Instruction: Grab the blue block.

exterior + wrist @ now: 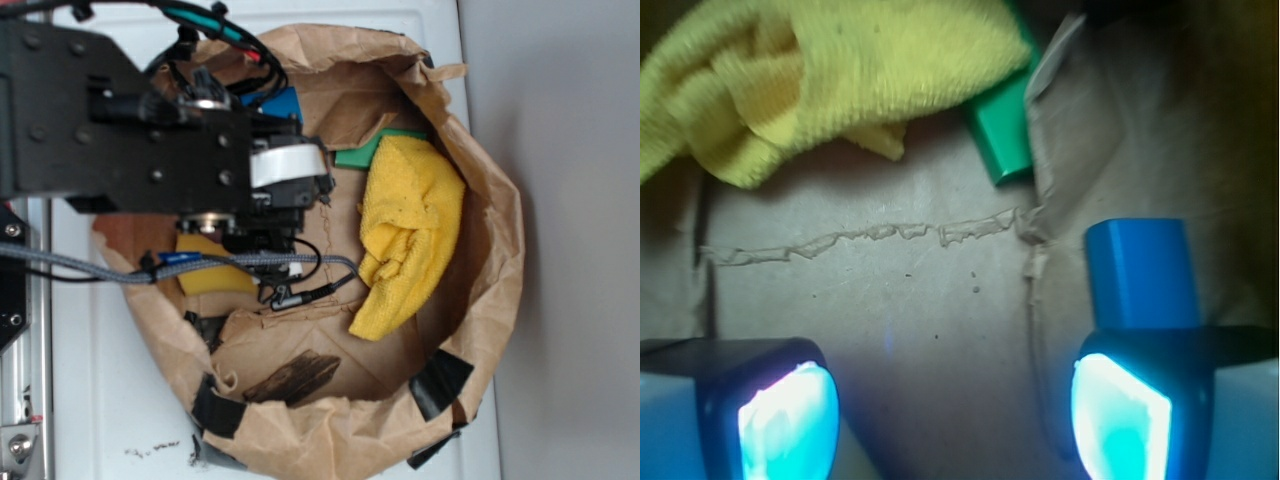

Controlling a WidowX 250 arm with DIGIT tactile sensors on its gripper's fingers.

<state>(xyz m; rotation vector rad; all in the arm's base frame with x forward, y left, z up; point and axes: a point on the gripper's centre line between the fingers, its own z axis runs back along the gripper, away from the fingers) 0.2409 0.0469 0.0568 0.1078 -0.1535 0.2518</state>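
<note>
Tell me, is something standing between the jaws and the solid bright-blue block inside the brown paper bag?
Nothing visible does. In the wrist view the solid bright-blue block lies just beyond one open jaw, off the gap's centre. The yellow cloth and the flat green block lie further off.

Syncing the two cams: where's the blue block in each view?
Exterior: the blue block shows as a sliver at upper centre, mostly hidden behind the arm.
Wrist: right side, lower middle, just beyond the right finger of the open gripper.
Shared landmark: the green block tucked under the yellow cloth.
</note>
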